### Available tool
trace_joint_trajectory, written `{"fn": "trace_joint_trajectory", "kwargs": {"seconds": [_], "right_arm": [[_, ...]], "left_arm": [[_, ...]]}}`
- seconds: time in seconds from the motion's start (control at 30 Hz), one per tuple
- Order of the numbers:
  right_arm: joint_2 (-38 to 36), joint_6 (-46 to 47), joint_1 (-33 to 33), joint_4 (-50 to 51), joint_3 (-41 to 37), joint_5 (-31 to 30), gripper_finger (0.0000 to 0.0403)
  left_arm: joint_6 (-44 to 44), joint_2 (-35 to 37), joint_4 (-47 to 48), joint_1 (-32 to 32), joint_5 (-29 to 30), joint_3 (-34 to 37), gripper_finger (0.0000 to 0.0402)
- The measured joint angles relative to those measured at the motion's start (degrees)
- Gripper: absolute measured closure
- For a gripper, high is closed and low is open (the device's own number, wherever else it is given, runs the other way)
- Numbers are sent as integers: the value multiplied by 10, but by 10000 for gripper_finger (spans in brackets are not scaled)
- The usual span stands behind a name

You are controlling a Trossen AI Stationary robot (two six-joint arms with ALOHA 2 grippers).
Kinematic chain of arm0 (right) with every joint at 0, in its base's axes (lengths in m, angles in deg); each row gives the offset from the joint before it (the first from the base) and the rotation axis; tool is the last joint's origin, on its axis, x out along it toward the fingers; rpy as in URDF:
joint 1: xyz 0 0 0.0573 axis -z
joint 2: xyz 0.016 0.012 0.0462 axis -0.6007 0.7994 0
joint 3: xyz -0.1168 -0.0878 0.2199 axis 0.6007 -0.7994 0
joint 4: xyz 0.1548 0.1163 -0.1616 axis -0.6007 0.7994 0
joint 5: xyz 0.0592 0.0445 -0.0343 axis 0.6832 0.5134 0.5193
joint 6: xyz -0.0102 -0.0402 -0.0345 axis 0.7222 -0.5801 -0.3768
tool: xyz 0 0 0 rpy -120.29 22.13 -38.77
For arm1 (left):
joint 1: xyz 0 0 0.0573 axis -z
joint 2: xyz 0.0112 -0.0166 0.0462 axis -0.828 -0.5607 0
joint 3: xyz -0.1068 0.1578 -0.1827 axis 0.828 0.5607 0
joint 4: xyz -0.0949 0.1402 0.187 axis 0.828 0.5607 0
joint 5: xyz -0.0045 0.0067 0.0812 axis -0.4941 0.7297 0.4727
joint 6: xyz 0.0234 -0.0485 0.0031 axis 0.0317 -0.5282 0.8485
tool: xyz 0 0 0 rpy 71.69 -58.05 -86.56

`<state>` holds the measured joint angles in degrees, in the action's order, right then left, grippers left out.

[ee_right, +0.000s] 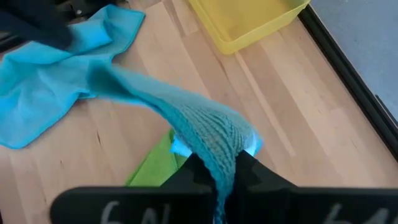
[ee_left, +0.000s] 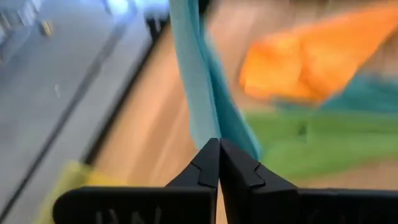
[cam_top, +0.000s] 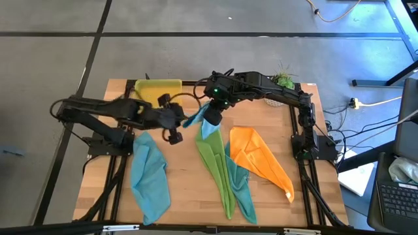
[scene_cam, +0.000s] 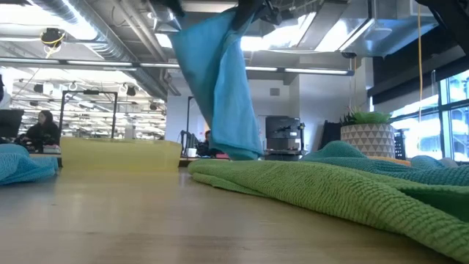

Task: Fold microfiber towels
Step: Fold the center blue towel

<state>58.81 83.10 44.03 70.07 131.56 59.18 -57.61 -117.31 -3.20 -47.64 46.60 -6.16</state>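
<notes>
A light blue microfiber towel (cam_top: pixel 204 124) hangs in the air between my two grippers, above the middle of the table. My left gripper (cam_top: pixel 188 121) is shut on one end of it, and my right gripper (cam_top: pixel 211 117) is shut on it a short way off. In the low view the towel (scene_cam: pixel 220 88) drops from the top of the picture; its lower end hangs just above the lime green towel (scene_cam: pixel 330 191). On the wood lie a second light blue towel (cam_top: pixel 149 176), the lime green towel (cam_top: pixel 219 166), a teal towel (cam_top: pixel 243 190) and an orange towel (cam_top: pixel 260 156). My left gripper pinches a narrow bunched end of the light blue towel (ee_left: pixel 211 127) between its two fingertips, coming from the table's left and slanting down. From there the cloth runs away as a strip toward the right gripper. My right gripper pinches a gathered, bunched part of the same towel (ee_right: pixel 219 163) between its two fingers, slanting down from the table's far right. Several layers are squeezed together there. One part stretches off toward the left gripper (ee_right: pixel 124 81); the rest hangs below the fingers.
A yellow-green plastic tray (cam_top: pixel 157 90) stands at the far left of the table. At the far right corner is a potted plant (cam_top: pixel 282 81). Bare wood lies between the left blue towel and the green one. People sit in the room beyond the table.
</notes>
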Motion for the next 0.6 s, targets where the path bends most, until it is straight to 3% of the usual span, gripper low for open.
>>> {"fn": "trace_joint_trajectory", "kwargs": {"seconds": [0.13,0.27,0.43,0.6], "right_arm": [[0,-10,-2,1,0,2,395],[0,-9,-2,1,0,2,395],[0,-2,-3,1,0,17,395],[0,3,-5,3,0,18,395]], "left_arm": [[25,14,-1,16,43,-42,390],[-35,21,-6,19,13,-50,371],[-170,-8,-6,24,-24,-41,313],[-223,-60,-6,26,-41,-33,244]]}}
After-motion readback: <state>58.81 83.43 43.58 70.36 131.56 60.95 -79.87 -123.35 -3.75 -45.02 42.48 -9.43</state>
